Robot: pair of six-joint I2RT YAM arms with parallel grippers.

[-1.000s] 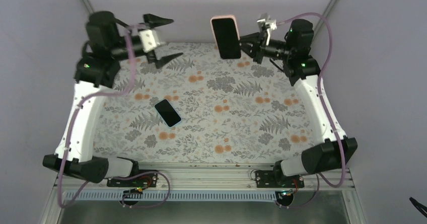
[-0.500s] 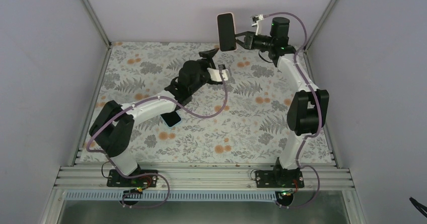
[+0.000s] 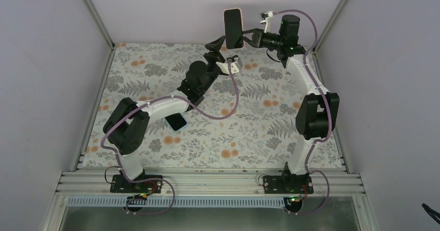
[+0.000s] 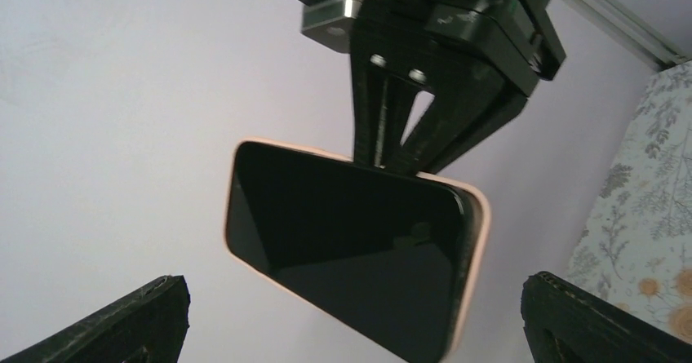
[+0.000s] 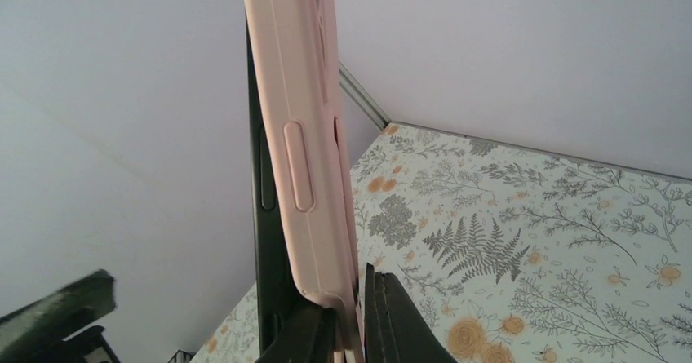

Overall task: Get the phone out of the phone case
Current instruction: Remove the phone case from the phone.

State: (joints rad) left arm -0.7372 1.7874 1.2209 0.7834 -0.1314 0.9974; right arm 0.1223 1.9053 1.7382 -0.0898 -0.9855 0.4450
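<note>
Near: bare black slab phone (image 3: 179, 123) flat on the floral-print desk (image 3: 249, 127), its far-left part hidden under the left arm (image 3: 155, 106). Mid: left gripper (image 3: 222, 54) spread wide, holding nothing, aimed at the target; in its wrist view the black fingertips (image 4: 130, 326) show, cut off at the bottom corners. Far: dark-screened phone (image 4: 343, 249) sits in the pink silicone case (image 5: 306, 135), held upright in the air by the back wall. Right gripper (image 3: 248, 35) is pinching the case by one long edge. Screen is off and featureless. Case back not visible.
</note>
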